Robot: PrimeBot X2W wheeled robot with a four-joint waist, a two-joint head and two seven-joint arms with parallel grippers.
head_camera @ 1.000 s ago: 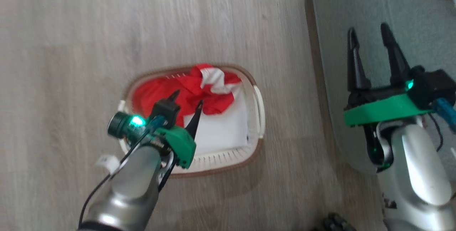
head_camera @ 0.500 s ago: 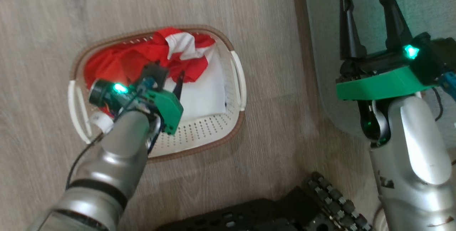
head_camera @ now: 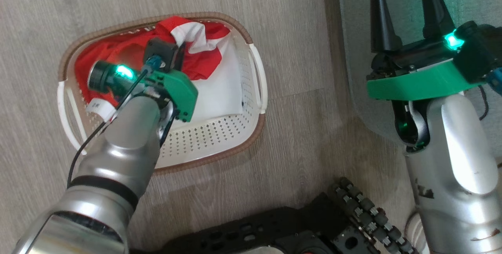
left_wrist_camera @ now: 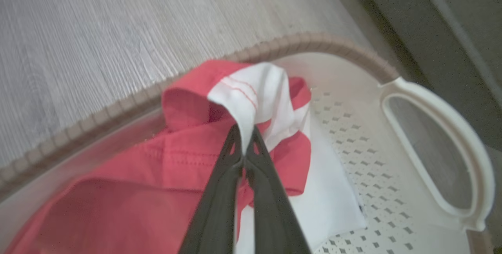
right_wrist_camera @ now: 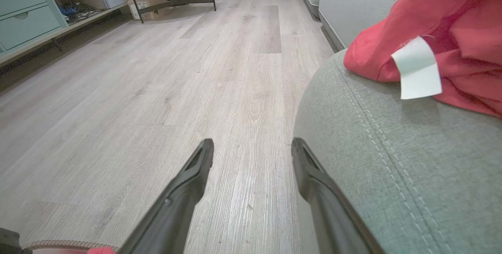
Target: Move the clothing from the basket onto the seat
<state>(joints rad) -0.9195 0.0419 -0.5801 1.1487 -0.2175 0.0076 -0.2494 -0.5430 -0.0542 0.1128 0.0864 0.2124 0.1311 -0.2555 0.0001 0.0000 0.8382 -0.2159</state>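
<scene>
The white perforated basket (head_camera: 208,140) with a brown rim stands on the wood floor. Red clothing (head_camera: 117,52) with white trim lies bunched in its far half, over a white panel of fabric (left_wrist_camera: 333,203). My left gripper (left_wrist_camera: 244,144) reaches down into the basket and is shut on a white-trimmed fold of that garment (left_wrist_camera: 255,89). My right gripper (right_wrist_camera: 251,148) is open and holds nothing, hovering at the edge of the grey-green seat (right_wrist_camera: 392,160). Another red garment (right_wrist_camera: 455,19) with a white tag (right_wrist_camera: 417,69) lies on the seat.
My black wheeled base (head_camera: 313,230) sits at the bottom of the head view, close to the basket. The seat (head_camera: 470,3) runs along the right of the basket. Pale green drawers (right_wrist_camera: 23,11) and shelving line the far side of the room.
The head camera has tilted down, shifting the picture. My left gripper has gone down into the basket and closed on the garment's fold. The right gripper stays open.
</scene>
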